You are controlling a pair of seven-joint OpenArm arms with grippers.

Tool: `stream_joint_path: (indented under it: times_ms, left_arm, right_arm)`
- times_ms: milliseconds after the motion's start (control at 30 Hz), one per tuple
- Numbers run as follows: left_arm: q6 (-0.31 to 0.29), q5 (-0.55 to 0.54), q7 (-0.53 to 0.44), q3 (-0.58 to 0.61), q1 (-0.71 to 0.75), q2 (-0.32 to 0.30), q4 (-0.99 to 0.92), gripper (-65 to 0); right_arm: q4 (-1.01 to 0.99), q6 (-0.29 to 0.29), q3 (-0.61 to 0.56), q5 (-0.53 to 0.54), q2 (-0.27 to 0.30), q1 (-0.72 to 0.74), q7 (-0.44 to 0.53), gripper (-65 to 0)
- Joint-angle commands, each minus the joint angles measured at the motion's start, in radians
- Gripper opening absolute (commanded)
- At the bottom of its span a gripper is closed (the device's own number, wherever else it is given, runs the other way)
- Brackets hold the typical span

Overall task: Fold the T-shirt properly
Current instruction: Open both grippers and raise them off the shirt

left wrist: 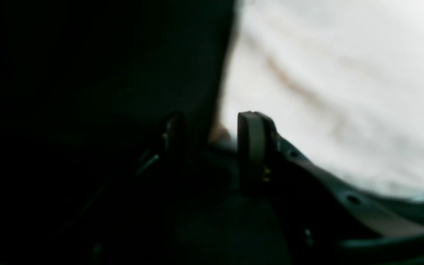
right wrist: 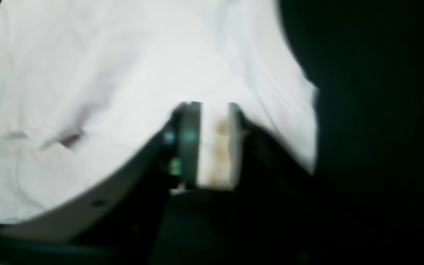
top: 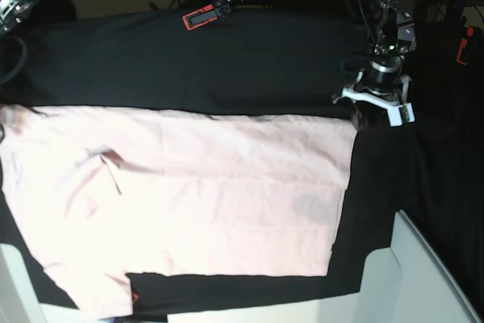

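Here, in the left wrist view, the left pincer (left wrist: 212,129) stands open at the edge of the T-shirt (left wrist: 337,92), gripping nothing. In the right wrist view, the right pincer (right wrist: 212,117) is parted with pale cloth between its fingers; whether it grips is unclear. From the base view, the T-shirt (top: 197,194) lies spread on the black-clothed bench (top: 227,66); no lettering is readable.

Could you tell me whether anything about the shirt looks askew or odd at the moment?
Yes: the T-shirt has a darker grey patch near its right edge in the base view, and a small raised crease toward its left.
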Motion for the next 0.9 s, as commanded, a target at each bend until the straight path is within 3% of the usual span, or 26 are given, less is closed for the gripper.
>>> stream_joint_path:
  times_ms: [0, 100, 133, 300, 633, 867]
  left_arm:
    - [-0.007, -0.007, -0.028, -0.002, -0.003, -0.008, 0.031, -41.3]
    - [-0.007, -0.007, -0.026, 0.001, 0.009, -0.028, 0.048, -41.3]
    - [-0.007, -0.007, -0.025, 0.000, 0.011, -0.028, 0.048, -41.1]
    - [-0.007, -0.007, -0.025, -0.002, 0.020, -0.028, 0.051, -41.1]
    - [-0.007, -0.007, -0.029, -0.002, 0.038, -0.039, 0.054, -41.1]
    - [-0.007, -0.009, -0.029, -0.002, 0.040, -0.041, 0.054, -41.1]
  right_arm:
    - [-0.015, 0.009, 0.030, 0.017, 0.034, 0.017, 0.006, -35.5]
    - [-0.085, 0.009, 0.133, 0.017, 0.062, 0.029, -0.002, -5.7]
    - [-0.101, 0.009, 0.159, 0.017, 0.062, 0.029, 0.000, 0.0]
    - [-0.177, 0.009, 0.279, 0.017, 0.064, 0.033, 0.009, 0.0]
    - [-0.213, 0.009, 0.291, 0.018, 0.054, 0.061, 0.011, 0.0]
    - [-0.409, 0.009, 0.288, 0.018, 0.064, 0.069, 0.123, 0.0]
